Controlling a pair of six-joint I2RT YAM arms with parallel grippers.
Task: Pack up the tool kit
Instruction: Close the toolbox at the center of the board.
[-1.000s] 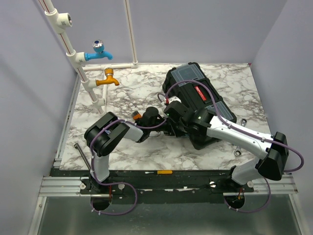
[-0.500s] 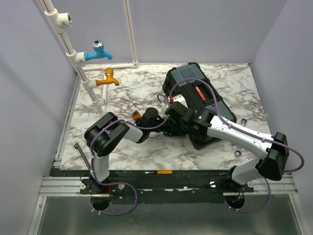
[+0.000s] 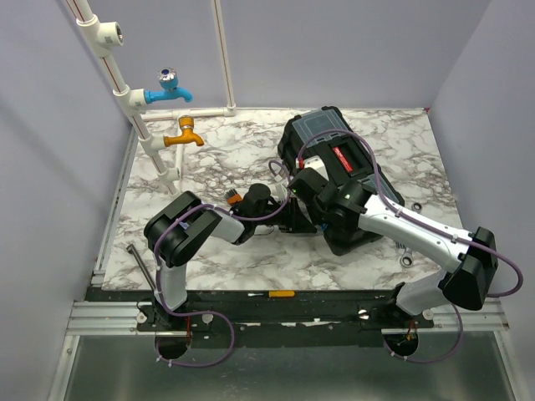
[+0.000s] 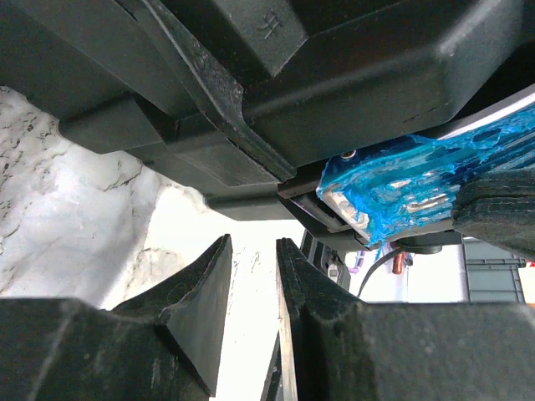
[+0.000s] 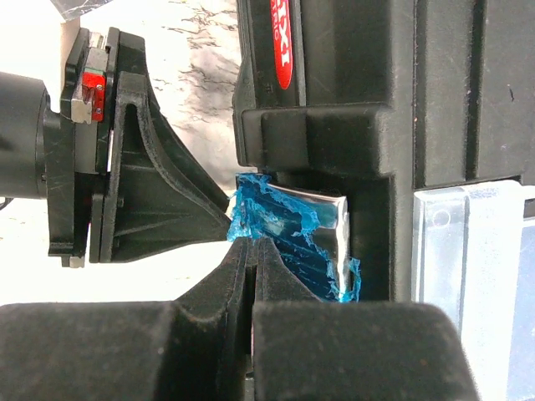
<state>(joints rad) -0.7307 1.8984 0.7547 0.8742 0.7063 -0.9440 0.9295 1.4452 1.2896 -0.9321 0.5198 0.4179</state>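
Shifted slightly farther back, my right gripper (image 5: pixel 251 246), jaws together, sits at the torn teal latch (image 5: pixel 288 221) of the black toolbox (image 3: pixel 322 127); left gripper (image 4: pixel 251 251) slightly parted.

We see the whole table (image 3: pixel 217 142) from high behind. Wrist views sit tight on the toolbox (image 3: pixel 322 129), left facing 3 o'clock, right 10, sharing its teal latch (image 4: pixel 393 184).
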